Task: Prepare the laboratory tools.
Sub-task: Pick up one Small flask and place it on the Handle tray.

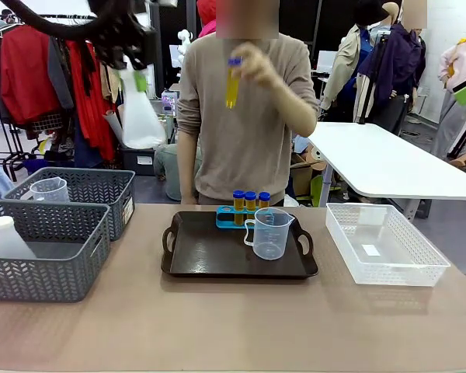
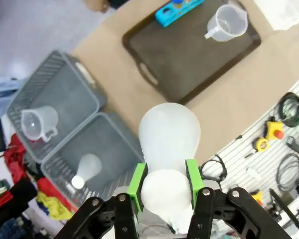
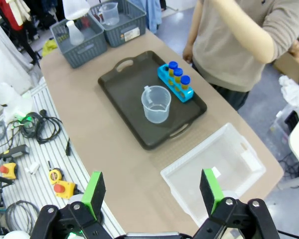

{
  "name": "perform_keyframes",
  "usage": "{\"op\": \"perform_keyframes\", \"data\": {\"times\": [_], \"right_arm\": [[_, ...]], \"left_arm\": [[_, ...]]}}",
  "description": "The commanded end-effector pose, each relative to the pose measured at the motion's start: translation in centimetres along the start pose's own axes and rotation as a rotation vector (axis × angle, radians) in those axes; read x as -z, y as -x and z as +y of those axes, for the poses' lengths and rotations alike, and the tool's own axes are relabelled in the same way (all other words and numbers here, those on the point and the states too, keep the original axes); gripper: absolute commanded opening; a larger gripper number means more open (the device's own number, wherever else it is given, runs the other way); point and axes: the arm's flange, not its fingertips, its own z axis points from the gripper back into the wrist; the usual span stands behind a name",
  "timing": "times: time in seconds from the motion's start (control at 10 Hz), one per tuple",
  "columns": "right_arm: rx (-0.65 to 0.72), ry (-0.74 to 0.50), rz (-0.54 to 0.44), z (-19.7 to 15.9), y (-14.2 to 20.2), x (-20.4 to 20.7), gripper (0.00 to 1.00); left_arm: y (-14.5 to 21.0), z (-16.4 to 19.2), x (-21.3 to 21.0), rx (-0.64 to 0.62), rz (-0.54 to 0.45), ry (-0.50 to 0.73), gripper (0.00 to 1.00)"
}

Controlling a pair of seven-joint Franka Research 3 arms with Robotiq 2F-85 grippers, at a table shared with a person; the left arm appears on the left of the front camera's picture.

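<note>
Conical flask (image 2: pixel 169 137), pinched at its neck by the left gripper (image 2: pixel 164 182) high above the surface (image 2: pixel 109 45), should go down upright onto bare tray (image 2: pixel 179 55), clear of the beaker (image 2: pixel 226 22).

on my left gripper (image 2: pixel 164 181) i see black jointed links with small silver pivot screws, and each finger ends in a bright green pad (image 2: pixel 137 180). the right gripper (image 3: pixel 152 191) is built the same way: black links, round silver bolts at the joints, flat green tips with slanted ends. from the front, a thick black cable (image 1: pixel 43 27) curves along the left wrist. the person (image 1: pixel 245 132) across from me wears a plain beige knit top, with sleeves (image 1: pixel 299 85) that end near the elbow.
</note>
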Motion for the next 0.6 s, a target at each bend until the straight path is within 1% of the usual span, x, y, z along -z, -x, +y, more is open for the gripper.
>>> {"op": "perform_keyframes", "data": {"times": [0.0,0.1,0.2,0.5], "right_arm": [[-0.018,-0.02,-0.029,0.0,-0.1,0.0,1.0],[-0.018,-0.02,-0.029,0.0,-0.1,0.0,1.0],[-0.018,-0.02,-0.029,0.0,-0.1,0.0,1.0],[-0.018,-0.02,-0.029,0.0,-0.1,0.0,1.0]], "left_arm": [[-1.4,-0.4,0.3,0.064,-0.03,0.043,0.0],[-2.2,-0.8,1.3,0.076,-0.011,0.053,0.0],[-2.4,-0.9,1.6,0.078,0.0,0.059,0.0],[-0.7,-0.1,0.7,0.048,0.009,0.056,0.0]]}}
